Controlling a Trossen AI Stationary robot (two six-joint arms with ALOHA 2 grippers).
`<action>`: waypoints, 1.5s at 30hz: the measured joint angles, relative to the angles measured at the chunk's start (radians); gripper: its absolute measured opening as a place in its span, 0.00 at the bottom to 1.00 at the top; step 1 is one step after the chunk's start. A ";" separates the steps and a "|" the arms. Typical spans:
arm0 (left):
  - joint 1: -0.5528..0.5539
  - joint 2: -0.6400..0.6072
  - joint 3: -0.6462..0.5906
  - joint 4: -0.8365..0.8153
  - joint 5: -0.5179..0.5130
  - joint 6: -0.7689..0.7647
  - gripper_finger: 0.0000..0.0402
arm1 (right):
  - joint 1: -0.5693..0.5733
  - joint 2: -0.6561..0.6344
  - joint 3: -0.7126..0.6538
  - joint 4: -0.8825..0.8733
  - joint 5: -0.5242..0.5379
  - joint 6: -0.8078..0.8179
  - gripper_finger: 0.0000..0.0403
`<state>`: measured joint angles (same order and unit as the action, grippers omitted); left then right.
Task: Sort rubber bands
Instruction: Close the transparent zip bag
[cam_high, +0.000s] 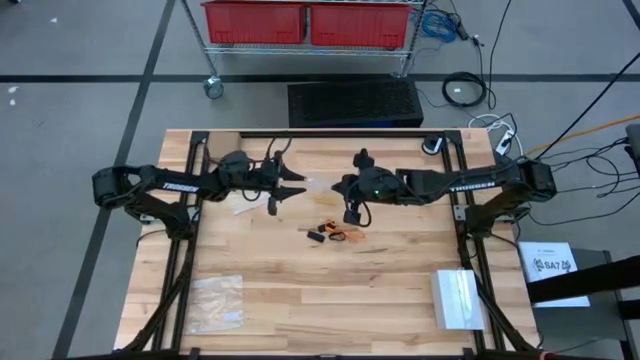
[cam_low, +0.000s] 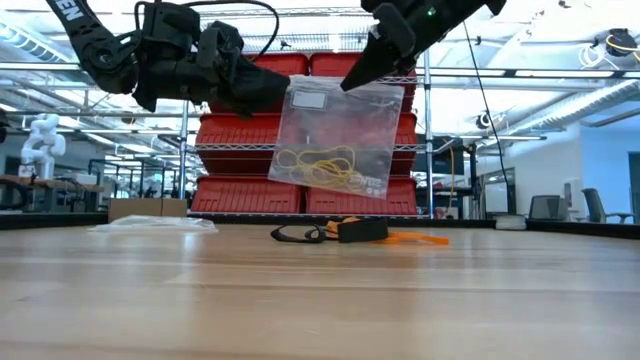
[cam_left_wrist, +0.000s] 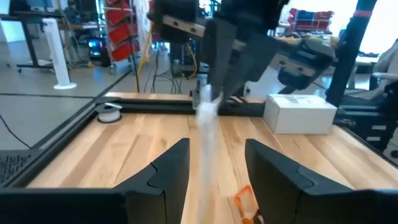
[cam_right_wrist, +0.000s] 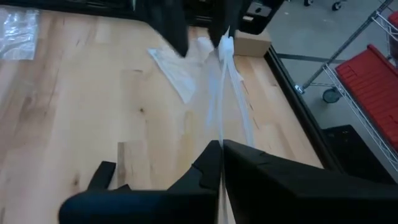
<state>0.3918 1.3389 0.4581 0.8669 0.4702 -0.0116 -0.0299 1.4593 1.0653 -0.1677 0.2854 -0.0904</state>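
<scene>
Above the table (cam_low: 320, 300), a clear bag (cam_low: 330, 135) (yellow rubber bands (cam_low: 318, 165) inside) is pinched by the clenched right gripper (cam_low: 352, 80), left gripper (cam_low: 275, 95) parted beside its other corner.

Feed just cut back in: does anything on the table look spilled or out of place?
Nothing spilled. The right gripper holds a clear bag of yellow bands aloft; orange and black bands lie piled beneath.

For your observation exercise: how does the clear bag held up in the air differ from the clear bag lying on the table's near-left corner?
The held bag hangs upright above the table, pinched by the right gripper; the flat bag lies on the table, untouched. The held bag visibly contains yellow rubber bands; the flat bag's contents cannot be made out. Both are clear plastic.
</scene>
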 joint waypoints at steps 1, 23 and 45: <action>-0.004 0.000 0.001 0.000 0.000 0.000 0.39 | 0.000 0.000 0.000 0.000 0.000 -0.001 0.00; -0.021 0.000 0.002 0.017 -0.003 0.046 0.01 | 0.025 0.000 0.039 -0.037 -0.004 0.070 0.09; -0.068 0.000 0.002 -0.009 -0.054 0.080 0.00 | -0.039 0.143 0.174 0.066 -0.216 0.017 0.33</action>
<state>0.3237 1.3388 0.4599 0.8584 0.4164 0.0682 -0.0689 1.6019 1.2395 -0.1012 0.0695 -0.0736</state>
